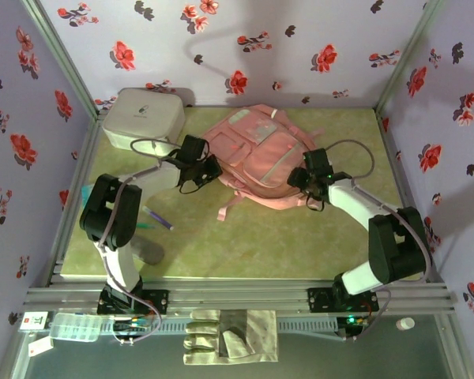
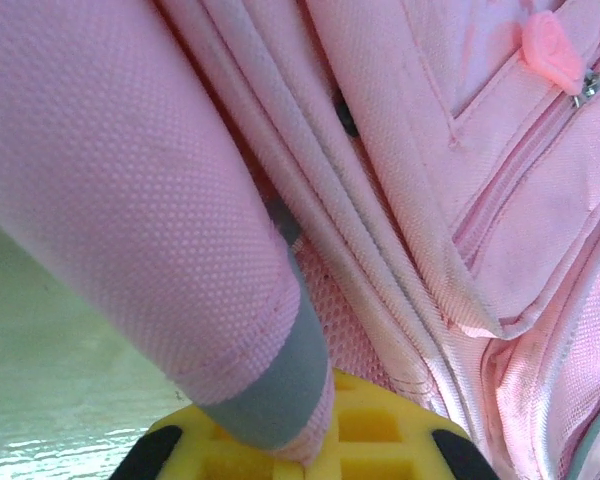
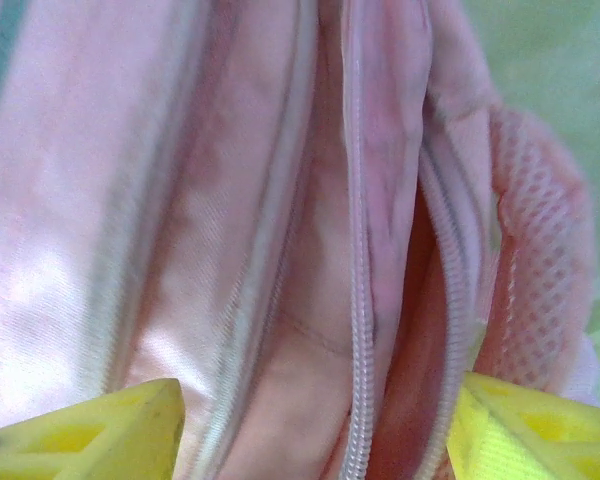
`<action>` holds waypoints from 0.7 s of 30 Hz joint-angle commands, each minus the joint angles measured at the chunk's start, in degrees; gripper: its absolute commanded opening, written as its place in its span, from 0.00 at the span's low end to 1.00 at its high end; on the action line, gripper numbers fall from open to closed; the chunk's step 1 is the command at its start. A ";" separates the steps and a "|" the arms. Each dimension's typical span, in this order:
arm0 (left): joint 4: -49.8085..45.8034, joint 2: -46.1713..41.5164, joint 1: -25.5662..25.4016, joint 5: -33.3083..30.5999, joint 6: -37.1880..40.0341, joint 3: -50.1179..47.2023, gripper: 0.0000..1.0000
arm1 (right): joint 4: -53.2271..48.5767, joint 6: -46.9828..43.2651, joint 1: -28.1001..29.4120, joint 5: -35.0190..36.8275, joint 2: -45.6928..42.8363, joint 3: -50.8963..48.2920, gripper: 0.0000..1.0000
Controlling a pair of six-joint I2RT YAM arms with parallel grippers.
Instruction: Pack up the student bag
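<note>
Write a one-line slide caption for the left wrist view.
Close-up: the left gripper pinched shut on the grey-tipped pink strap of the student bag.

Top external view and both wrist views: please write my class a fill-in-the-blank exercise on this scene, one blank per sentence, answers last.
1. The large soft pink fabric backpack lies on the ___ table.
2. The left gripper has its fingers shut on the backpack's grey-tipped ___.
3. The right gripper holds its fingers apart on either side of the backpack's long toothed ___.
4. The white-grey rounded zip case sits at the table's far ___ corner.

Missing words: green; strap; zip; left.
</note>
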 commanded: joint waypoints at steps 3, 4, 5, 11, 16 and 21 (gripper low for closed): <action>1.31 -1.93 -2.39 -2.92 -4.39 4.42 0.00 | -11.55 -2.53 0.44 5.74 -4.46 5.38 0.70; 1.31 -1.94 -2.77 -3.60 -4.86 4.70 0.00 | -13.71 -2.63 0.99 6.73 -5.38 5.85 0.70; 1.36 -1.91 -3.30 -4.42 -5.36 5.07 0.00 | -15.95 -2.97 1.87 7.67 -6.44 6.36 0.69; 1.06 -1.26 -5.49 -6.98 -7.03 7.33 0.00 | -20.50 -1.87 11.89 8.32 -9.93 7.62 0.64; 0.32 -0.19 -6.98 -7.10 -8.00 9.80 0.00 | -15.97 2.18 22.49 7.92 -6.77 8.11 0.57; -1.03 0.03 -8.67 -7.02 -8.54 11.46 0.00 | -7.34 4.96 29.06 7.05 -0.16 8.81 0.43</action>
